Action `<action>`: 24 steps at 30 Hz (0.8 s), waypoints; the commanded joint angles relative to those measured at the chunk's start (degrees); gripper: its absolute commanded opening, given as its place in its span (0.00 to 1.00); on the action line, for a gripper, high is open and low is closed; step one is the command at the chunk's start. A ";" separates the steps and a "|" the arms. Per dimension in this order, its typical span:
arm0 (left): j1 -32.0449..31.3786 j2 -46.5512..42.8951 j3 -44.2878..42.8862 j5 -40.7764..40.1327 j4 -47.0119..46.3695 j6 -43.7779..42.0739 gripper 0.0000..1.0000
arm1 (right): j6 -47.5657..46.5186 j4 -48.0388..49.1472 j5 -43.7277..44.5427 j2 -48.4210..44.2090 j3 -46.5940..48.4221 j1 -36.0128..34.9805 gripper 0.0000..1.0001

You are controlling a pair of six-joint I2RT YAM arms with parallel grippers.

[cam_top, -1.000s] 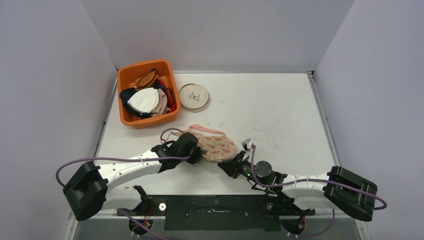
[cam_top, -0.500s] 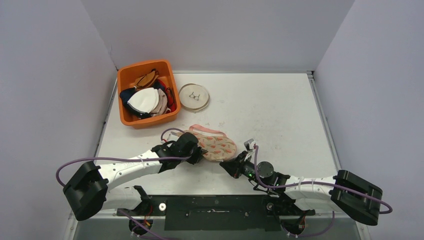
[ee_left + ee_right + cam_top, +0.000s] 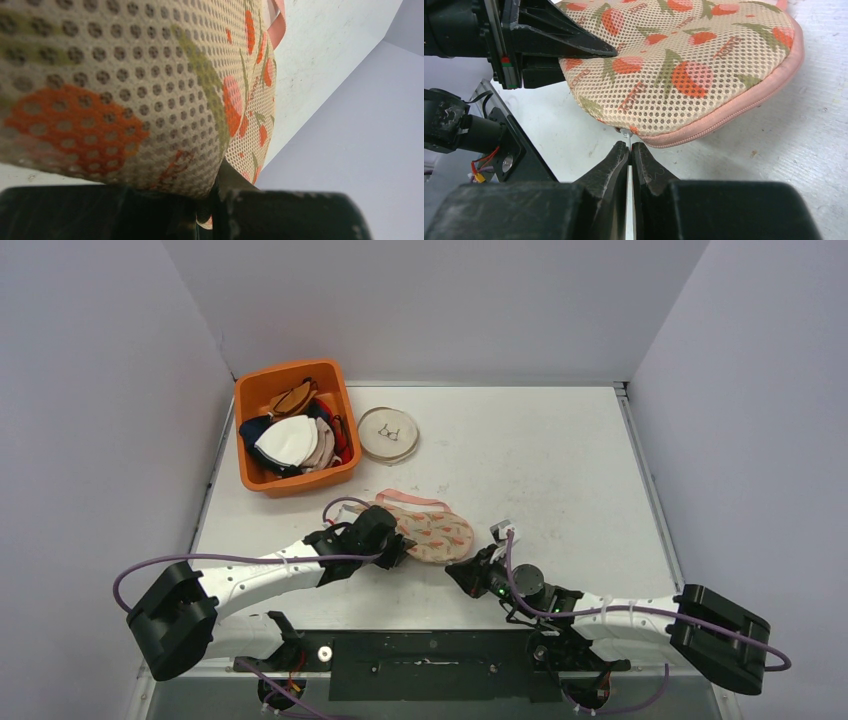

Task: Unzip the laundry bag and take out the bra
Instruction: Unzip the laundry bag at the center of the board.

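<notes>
The laundry bag is a round beige mesh pouch with red fruit prints and a pink zipper rim. It lies on the table at front centre. My left gripper is shut on the bag's left edge, and mesh fills the left wrist view above the left gripper. My right gripper is shut on the small white zipper pull at the bag's near rim; in the top view the right gripper sits at the bag's front right. The zipper looks closed. The bra is hidden.
An orange bin full of several garments stands at the back left. Beside it lies a round flat beige dish. Grey walls enclose the table on three sides. The left arm's black fingers grip the bag's left edge.
My right gripper has closed fully on the zipper pull and its arm has moved slightly to the right. The bag has barely moved. The left arm has kept its hold.
</notes>
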State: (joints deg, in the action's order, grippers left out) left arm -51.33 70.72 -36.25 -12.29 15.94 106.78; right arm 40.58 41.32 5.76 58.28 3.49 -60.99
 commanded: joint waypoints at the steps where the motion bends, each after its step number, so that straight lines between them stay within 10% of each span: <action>1: -0.08 -0.25 0.37 -0.03 -1.17 -0.02 0.00 | 0.28 -4.11 5.93 -1.49 0.65 0.03 0.05; 24: -0.02 3.61 -1.58 0.87 -1.51 -4.43 0.00 | 1.51 -17.38 12.16 -15.28 -1.48 0.08 0.05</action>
State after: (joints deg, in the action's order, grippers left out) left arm -51.33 72.99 -35.97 -11.88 14.22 105.47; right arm 42.28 26.89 13.41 45.50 2.81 -61.21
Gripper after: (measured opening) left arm 0.080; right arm 0.055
